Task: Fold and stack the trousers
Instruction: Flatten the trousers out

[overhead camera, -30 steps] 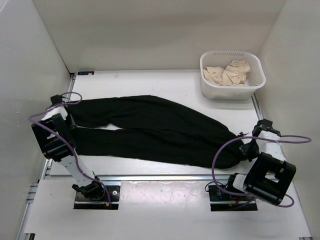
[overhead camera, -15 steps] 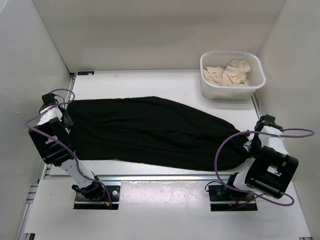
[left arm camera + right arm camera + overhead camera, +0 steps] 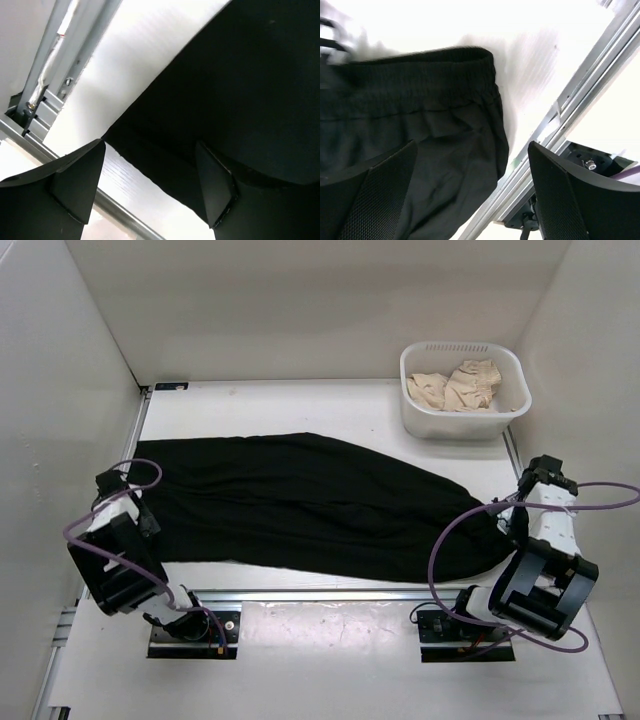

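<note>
Black trousers point(image 3: 310, 505) lie flat across the table, unfolded, with the legs side by side. The leg ends are at the left and the waistband at the right. My left gripper point(image 3: 137, 512) hovers open at the near left corner of the cloth. In the left wrist view its fingers point(image 3: 75, 185) straddle the hem of the trousers point(image 3: 235, 95) and hold nothing. My right gripper point(image 3: 511, 524) stands open by the waist end. The right wrist view shows the elastic waistband point(image 3: 420, 75) below its spread fingers point(image 3: 570, 200), which are off the cloth.
A white basket point(image 3: 413, 410) holding beige clothes point(image 3: 458, 386) stands at the back right. White walls close in the table on three sides. A metal rail point(image 3: 330, 595) runs along the near edge, close to both grippers.
The legs were brought together, so the gap between them is now closed. Both grippers opened and let go. The left drew back toward the near edge, the right moved right.
</note>
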`<act>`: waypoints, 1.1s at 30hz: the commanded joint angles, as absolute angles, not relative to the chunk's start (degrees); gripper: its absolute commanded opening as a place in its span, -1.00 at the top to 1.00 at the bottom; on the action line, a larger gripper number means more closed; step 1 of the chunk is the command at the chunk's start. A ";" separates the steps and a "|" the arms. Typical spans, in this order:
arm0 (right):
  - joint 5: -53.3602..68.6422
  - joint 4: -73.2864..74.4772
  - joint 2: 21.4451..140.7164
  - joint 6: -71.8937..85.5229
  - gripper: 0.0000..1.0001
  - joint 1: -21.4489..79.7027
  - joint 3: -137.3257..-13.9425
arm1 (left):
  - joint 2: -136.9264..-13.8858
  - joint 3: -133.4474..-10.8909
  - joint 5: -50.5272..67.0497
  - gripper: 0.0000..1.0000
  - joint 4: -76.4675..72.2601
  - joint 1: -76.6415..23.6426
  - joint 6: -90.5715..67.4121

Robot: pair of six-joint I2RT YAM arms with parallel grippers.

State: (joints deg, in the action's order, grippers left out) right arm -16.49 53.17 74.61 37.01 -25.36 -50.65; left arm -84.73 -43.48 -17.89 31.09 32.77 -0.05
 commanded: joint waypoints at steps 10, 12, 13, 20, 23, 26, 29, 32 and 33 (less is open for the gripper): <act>-12.40 54.15 76.81 36.65 -0.90 -15.75 -74.42 | -75.92 -52.69 -18.57 -0.84 34.08 34.63 0.00; -11.69 52.13 80.58 37.70 -0.90 -13.20 -75.84 | -81.45 -65.83 -11.65 -0.84 39.97 33.58 0.00; -11.17 50.64 81.90 38.23 -0.87 -12.49 -77.15 | -83.65 -69.48 -9.34 -0.86 41.03 32.70 0.00; -10.47 46.24 97.44 41.65 -0.87 -8.61 -81.73 | -106.06 -86.90 -10.00 -0.86 42.36 24.97 0.00; -8.70 44.66 102.11 43.50 -0.85 -7.92 -82.35 | -113.36 -89.11 -12.03 -0.84 40.62 22.33 0.00; -8.09 43.34 105.55 45.25 -0.83 -7.30 -81.74 | -118.20 -89.65 -14.32 -0.81 39.47 21.62 0.00; -6.16 42.63 108.45 46.05 -0.80 -6.68 -81.21 | -118.83 -88.08 -14.33 -0.75 39.46 21.62 0.00; -5.10 42.63 110.91 46.67 -0.53 -6.06 -80.60 | -115.06 -85.53 -14.33 -0.58 38.94 21.62 0.00; -4.58 42.63 110.92 46.67 -0.37 -6.06 -79.99 | -114.18 -83.69 -14.33 -0.51 38.94 21.62 0.00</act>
